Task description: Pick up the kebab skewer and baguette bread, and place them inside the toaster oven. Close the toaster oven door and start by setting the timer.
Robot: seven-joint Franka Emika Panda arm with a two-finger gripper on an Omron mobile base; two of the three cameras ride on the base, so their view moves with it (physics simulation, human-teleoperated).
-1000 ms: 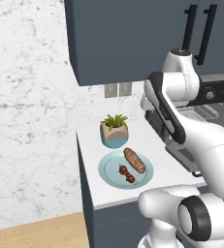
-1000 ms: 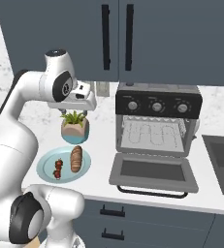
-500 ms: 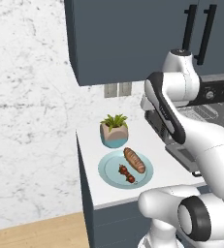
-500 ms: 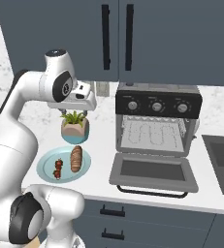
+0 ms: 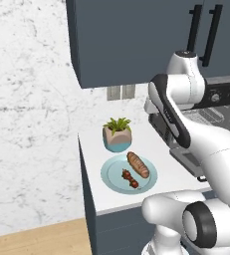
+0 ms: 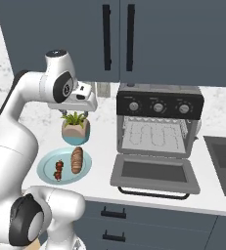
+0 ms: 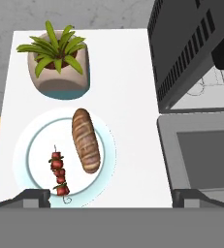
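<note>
The baguette bread (image 7: 85,140) (image 6: 77,159) (image 5: 138,165) and the kebab skewer (image 7: 59,174) (image 6: 59,169) (image 5: 130,178) lie side by side on a pale blue plate (image 7: 36,145) (image 6: 46,168) (image 5: 111,174). My gripper (image 6: 77,114) (image 7: 111,197) hangs open and empty well above the counter, over the potted plant and the plate. To the right stands the toaster oven (image 6: 158,105) (image 7: 191,43). The toaster oven door (image 6: 155,173) (image 7: 200,150) is dropped flat open, and the wire rack shows inside.
A potted plant (image 6: 75,129) (image 7: 60,58) (image 5: 117,134) stands just behind the plate. A marble wall runs behind the counter. Dark upper cabinets (image 6: 119,34) hang above. A sink (image 6: 224,161) lies right of the oven.
</note>
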